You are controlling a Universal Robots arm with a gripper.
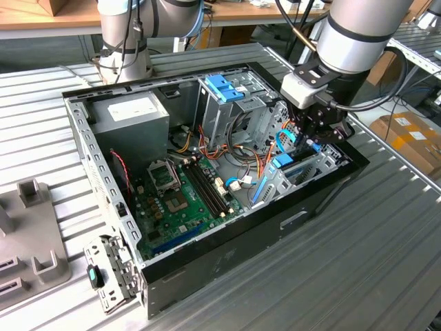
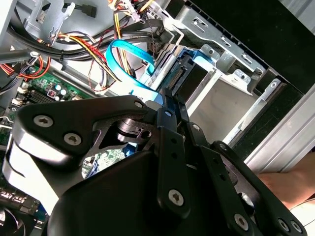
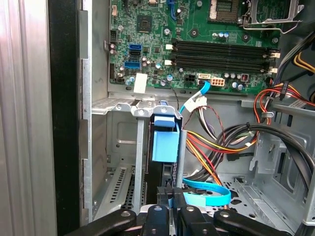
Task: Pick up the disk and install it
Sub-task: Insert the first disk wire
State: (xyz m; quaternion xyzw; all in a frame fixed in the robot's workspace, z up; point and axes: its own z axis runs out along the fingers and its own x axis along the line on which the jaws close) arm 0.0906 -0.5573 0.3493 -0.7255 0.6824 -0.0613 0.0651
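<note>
The disk [image 3: 165,140] stands on edge in the metal drive bay [image 3: 123,105] at the case's corner, on the exterior view's right, its light-blue carrier facing up. My gripper [image 3: 170,194] reaches down into that bay and is shut on the disk's near end. In the second wrist view the black fingers [image 2: 170,105] meet at the disk [image 2: 189,76], close to its connector edge. In the exterior view the gripper [image 1: 308,138] hangs over the bay, and the disk's blue carrier [image 1: 284,162] shows just below it.
The open computer case [image 1: 227,255] lies on a slatted metal table. Inside are the green motherboard [image 1: 179,200], a grey power-supply box [image 1: 134,117], an upright cage with a blue bracket [image 1: 224,86] and loose cables [image 3: 216,142]. A blue flat cable [image 3: 206,196] curls beside the bay.
</note>
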